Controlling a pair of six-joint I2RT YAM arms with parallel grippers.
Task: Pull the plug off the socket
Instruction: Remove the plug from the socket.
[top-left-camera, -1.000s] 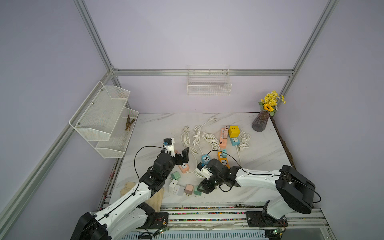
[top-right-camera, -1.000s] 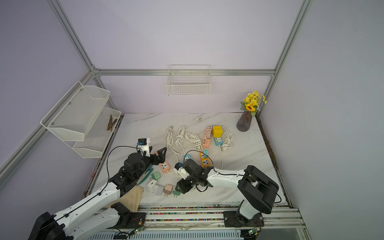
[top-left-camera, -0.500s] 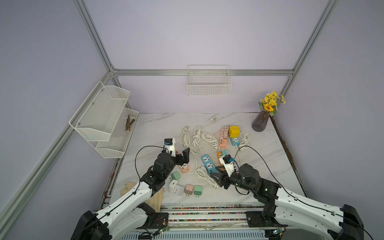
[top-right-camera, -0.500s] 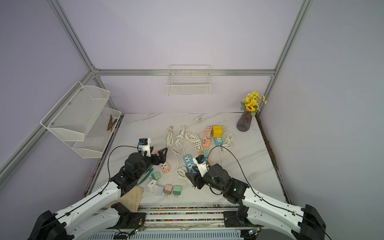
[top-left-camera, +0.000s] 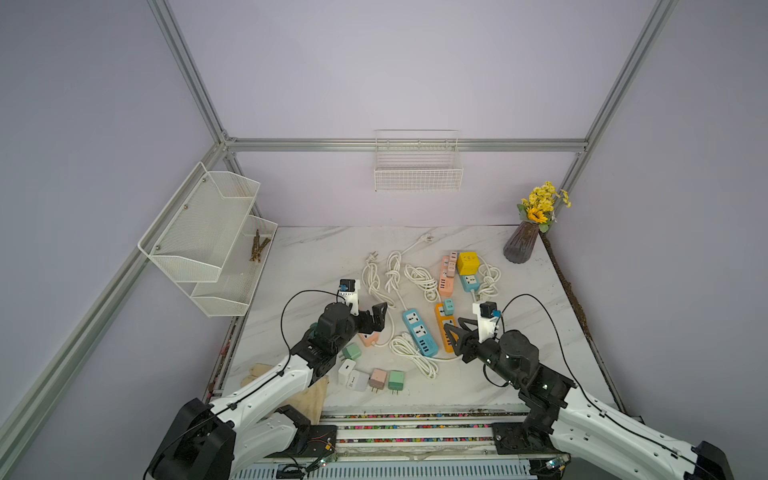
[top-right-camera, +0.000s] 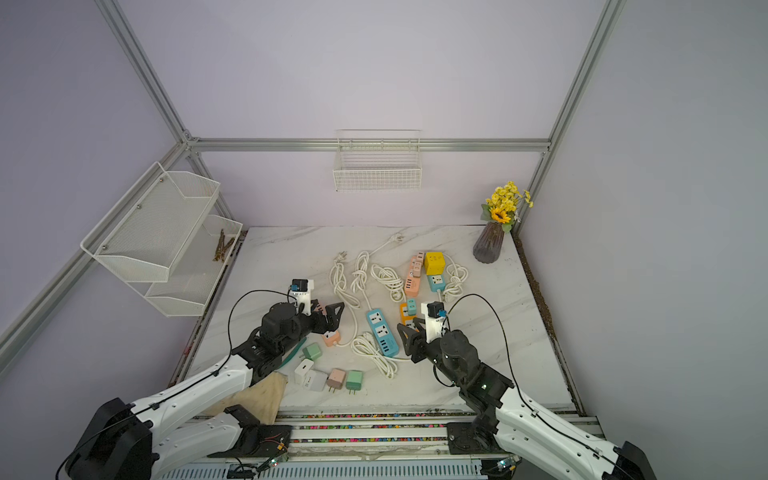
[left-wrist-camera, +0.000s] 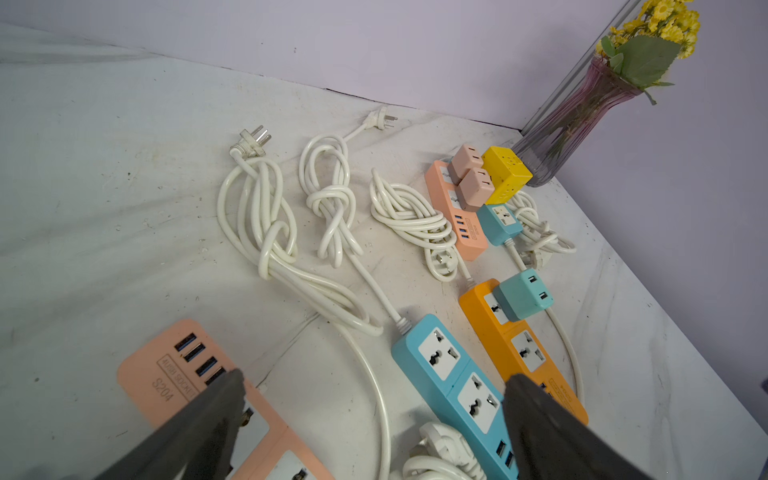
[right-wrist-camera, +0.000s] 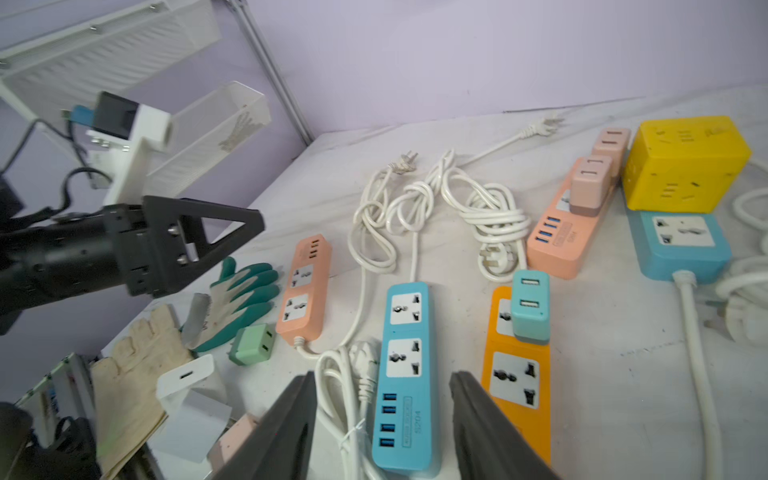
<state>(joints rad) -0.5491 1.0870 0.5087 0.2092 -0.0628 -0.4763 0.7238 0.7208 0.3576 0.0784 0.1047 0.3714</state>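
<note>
Both top views look down from high over the arms' side of the table (top-left-camera: 316, 257), facing the back wall, far enough off to hold everything. The wrist cameras ride low and close: the left one faces the vase (left-wrist-camera: 577, 112) corner, the right one the rack (right-wrist-camera: 124, 54). Both catch the blue strip (left-wrist-camera: 457, 382) and orange strip (left-wrist-camera: 498, 336).

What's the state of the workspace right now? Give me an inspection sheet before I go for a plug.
Surface: marble tabletop, crowded in the middle.
Job's things: teal adapter plugged into orange strip; two pink adapters plugged into far pink strip; blue strip and near pink strip have empty sockets.
Clutter: loose adapters and gloves near the front edge; yellow cube socket at back.
Grippers: left gripper open, above near pink strip; right gripper open, holding nothing, over the blue and orange strips.
Cables: white cords knotted in bundles on the table.
Surroundings: wire shelf, wall basket, vase with flowers.
</note>
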